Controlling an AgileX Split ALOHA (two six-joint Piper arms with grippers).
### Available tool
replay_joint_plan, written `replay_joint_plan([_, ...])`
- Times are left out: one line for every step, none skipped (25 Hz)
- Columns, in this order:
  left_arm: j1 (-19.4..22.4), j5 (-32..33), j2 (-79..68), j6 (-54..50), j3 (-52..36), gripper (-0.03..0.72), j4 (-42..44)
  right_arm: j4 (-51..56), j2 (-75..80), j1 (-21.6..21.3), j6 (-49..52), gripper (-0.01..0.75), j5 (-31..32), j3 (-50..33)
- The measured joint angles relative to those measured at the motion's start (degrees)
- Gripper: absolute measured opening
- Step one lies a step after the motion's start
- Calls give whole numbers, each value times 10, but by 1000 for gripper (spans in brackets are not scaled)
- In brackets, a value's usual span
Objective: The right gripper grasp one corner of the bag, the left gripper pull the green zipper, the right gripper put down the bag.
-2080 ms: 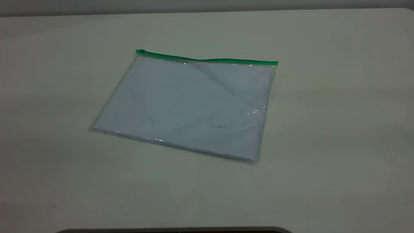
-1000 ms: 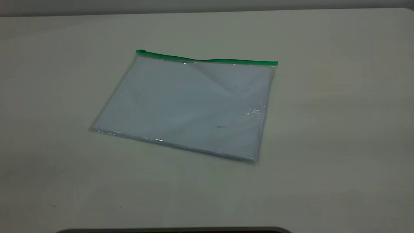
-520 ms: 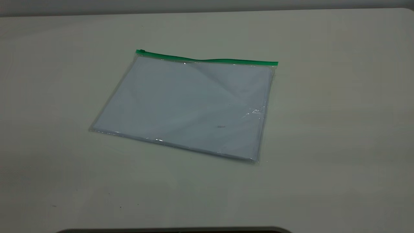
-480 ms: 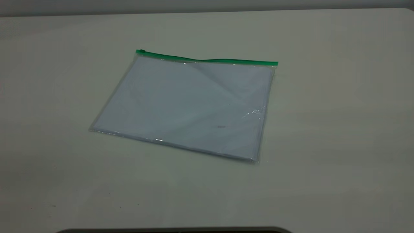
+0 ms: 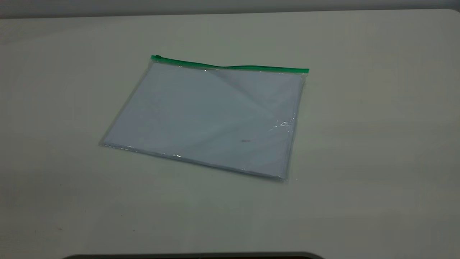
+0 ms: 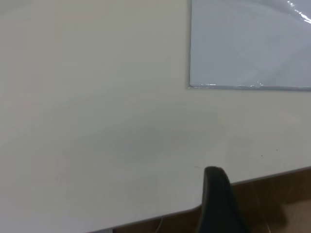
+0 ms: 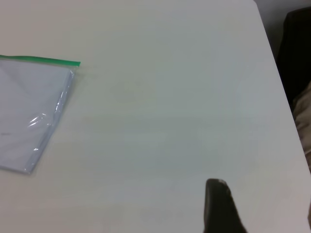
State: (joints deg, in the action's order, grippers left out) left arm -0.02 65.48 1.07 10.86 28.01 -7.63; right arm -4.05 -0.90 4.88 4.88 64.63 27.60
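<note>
The bag lies flat on the white table, a clear pouch with white-bluish sheets inside. The green zipper runs along its far edge, with the slider tab at the left end. The right-end corner rests on the table. Neither gripper shows in the exterior view. In the left wrist view, a black tip of my left gripper sits over the table's edge, well apart from the bag. In the right wrist view, a black tip of my right gripper is far from the bag and its zipper.
The white table surrounds the bag on all sides. Its front edge shows in the left wrist view, with brown floor below. Its side edge shows in the right wrist view, with dark shapes beyond.
</note>
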Motion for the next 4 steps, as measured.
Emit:
replay_joint_plan([0, 0, 0, 0, 0, 525, 0, 0, 0, 0, 0, 466, 0, 0])
replay_joint_plan([0, 0, 0, 0, 0, 525, 0, 0, 0, 0, 0, 466, 0, 0])
replay_joint_plan([0, 0, 0, 0, 0, 525, 0, 0, 0, 0, 0, 466, 0, 0])
replay_joint_plan([0, 0, 0, 0, 0, 525, 0, 0, 0, 0, 0, 466, 0, 0])
